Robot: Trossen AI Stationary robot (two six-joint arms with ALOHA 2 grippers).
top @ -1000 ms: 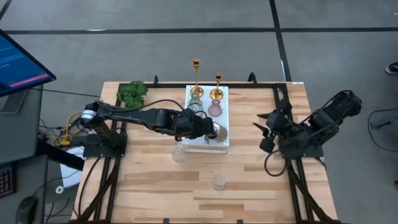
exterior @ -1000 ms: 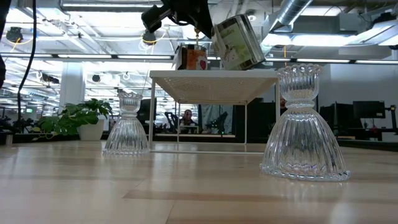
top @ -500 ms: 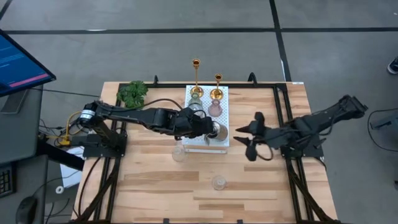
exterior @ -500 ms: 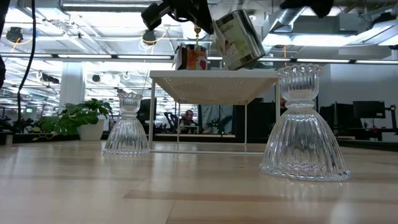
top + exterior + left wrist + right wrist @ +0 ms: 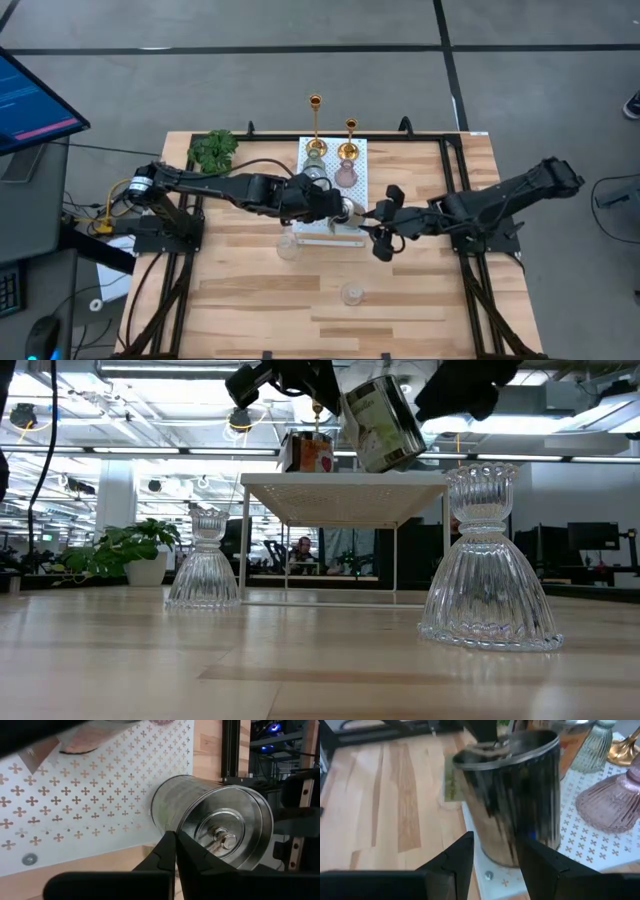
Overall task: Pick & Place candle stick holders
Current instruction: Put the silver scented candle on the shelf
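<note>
2 gold sticks [image 5: 316,125], 2 clear cups [image 5: 489,565] – L gripper [image 5: 176,851] clamped on silvery tin [image 5: 215,825], R gripper [image 5: 492,852] agape.

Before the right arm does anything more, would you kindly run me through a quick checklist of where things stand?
1. Left claw shut on the silvery tin's rim: ok.
2. Tin raised above the white dotted board, tilted: ok.
3. Right claw open and close beside the tin: ok.
4. Right claw fingers already touching the tin: cannot tell.
5. Pink glass holder and gold sticks upright on the board: ok.
6. Two clear glass holders upright on the table: ok.
</note>
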